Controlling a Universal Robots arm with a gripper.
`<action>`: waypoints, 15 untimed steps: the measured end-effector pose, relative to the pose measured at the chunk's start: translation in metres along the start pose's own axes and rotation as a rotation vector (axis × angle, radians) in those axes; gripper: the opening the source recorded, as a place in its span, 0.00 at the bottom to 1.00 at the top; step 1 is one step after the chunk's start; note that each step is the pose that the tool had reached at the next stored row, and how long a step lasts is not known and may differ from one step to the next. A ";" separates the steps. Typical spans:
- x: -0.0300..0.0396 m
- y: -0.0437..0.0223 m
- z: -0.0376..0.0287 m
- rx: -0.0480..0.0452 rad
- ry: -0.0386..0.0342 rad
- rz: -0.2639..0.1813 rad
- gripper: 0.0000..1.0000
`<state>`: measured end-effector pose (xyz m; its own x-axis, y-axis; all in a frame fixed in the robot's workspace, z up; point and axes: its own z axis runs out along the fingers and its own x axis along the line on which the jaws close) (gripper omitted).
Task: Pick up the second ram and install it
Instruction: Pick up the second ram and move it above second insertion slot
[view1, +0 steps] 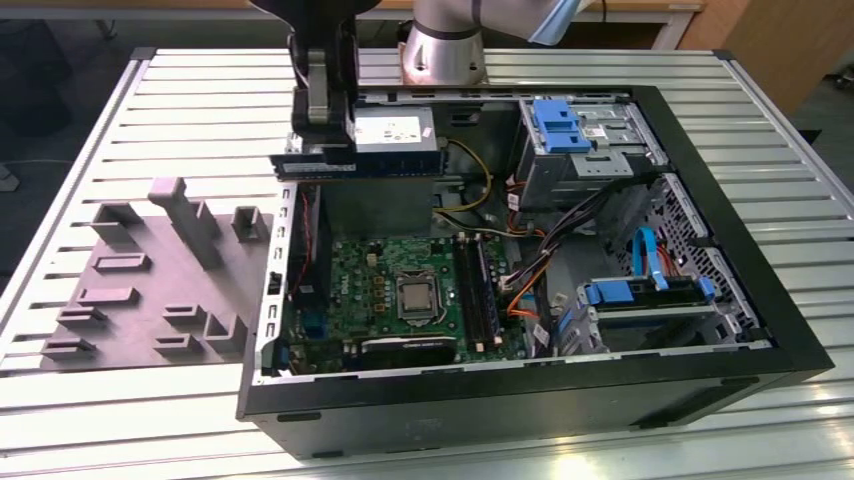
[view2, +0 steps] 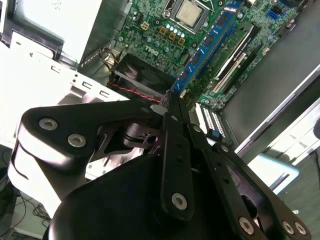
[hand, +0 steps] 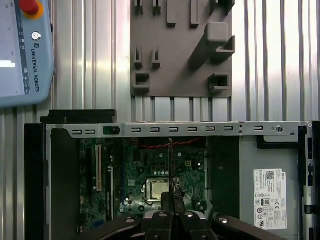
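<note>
- While the gripper (view1: 324, 150) hangs high over the open computer case (view1: 534, 400), its fingers are pressed together on the second ram (view1: 380, 163). They grip it near its middle, and I can see no gap between pads and stick.
- In the second wrist view the stick shows as a blue board with a row of black chips. It juts out from the fingertips, with the motherboard (view2: 165, 45) far beneath it.
- In the first wrist view the ram is seen edge-on as a thin dark line. It lies over the board between the case's tray-side rim and the processor (hand: 156, 189).
- The pick-up looks done. The stick is off the pale grey tray (view1: 160, 280), which rests near the edge of the slatted table (view1: 200, 90) on the exterior view's left, just beside the case.
- The install looks not yet done. The ram is well apart from the memory slots (view1: 478, 285), which run along the board on the processor's side away from the tray.
- As it hangs, the stick lies crosswise to those slots, not along them. I judge that both lining it up and seating it are left to do.
- I cannot tell whether a first stick already sits in one of the slots.
</note>
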<state>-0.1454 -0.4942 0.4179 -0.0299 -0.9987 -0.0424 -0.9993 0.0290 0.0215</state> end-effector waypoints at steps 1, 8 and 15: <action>0.0000 -0.0007 0.0000 -0.0001 0.0001 0.000 0.11; -0.0002 -0.0047 -0.0001 0.0000 -0.0001 0.000 0.11; -0.0003 -0.0088 -0.0002 0.0000 0.0000 0.000 0.11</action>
<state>-0.1366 -0.4941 0.4179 -0.0299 -0.9987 -0.0424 -0.9993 0.0290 0.0215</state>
